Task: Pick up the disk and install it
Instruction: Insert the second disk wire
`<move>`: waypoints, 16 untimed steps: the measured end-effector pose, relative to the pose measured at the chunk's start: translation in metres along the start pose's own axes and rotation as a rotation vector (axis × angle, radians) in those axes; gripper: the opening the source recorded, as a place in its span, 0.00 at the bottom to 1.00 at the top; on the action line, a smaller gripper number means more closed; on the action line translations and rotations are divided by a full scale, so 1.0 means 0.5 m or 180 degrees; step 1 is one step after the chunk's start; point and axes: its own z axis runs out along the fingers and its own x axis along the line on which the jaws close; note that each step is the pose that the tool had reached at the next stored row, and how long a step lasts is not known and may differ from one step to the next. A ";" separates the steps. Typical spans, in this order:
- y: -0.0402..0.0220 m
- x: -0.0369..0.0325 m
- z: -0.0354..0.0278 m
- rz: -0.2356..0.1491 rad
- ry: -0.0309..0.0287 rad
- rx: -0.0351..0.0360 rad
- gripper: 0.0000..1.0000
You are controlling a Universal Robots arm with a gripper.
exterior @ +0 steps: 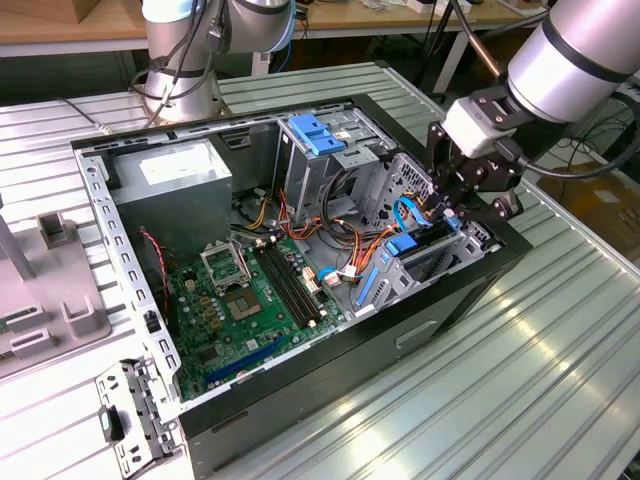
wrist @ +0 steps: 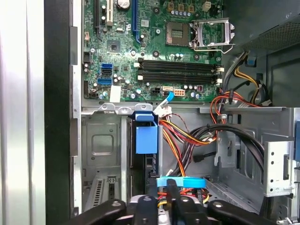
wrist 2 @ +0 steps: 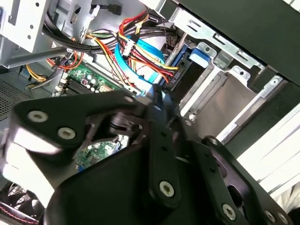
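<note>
- Jaws first, exterior view: the gripper (exterior: 452, 215) is down in the open computer case (exterior: 400, 335), at the exterior view's right. The jaws look pressed onto the top edge of the disk (exterior: 430, 258), which stands on edge, part way into the drive cage.
- My read is that the disk is stiff, fairly heavy and shock-sensitive, so hold it by the blue side rails, not the flat faces.
- The case lies on a ribbed metal bench (exterior: 480, 400), with a second arm's base (exterior: 180, 60) behind it.
- Second wrist view: the gripper (wrist 2: 157, 108) hangs over bundled cables (wrist 2: 136, 51) and the bare metal cage wall (wrist 2: 220, 93). It is tight in there.
- First wrist view: the gripper (wrist: 173, 206) is at the near end of the disk (wrist: 180, 182), by the blue cable. The motherboard (wrist: 154, 47) lies beyond, with orange and black cables (wrist: 187, 136) just beside the slot.
</note>
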 end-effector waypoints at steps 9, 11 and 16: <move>-0.002 0.003 0.019 0.0003 0.0000 -0.0015 0.11; -0.003 0.004 0.023 0.0004 0.0001 -0.0020 0.11; -0.004 0.008 0.030 0.0005 -0.0005 -0.0025 0.11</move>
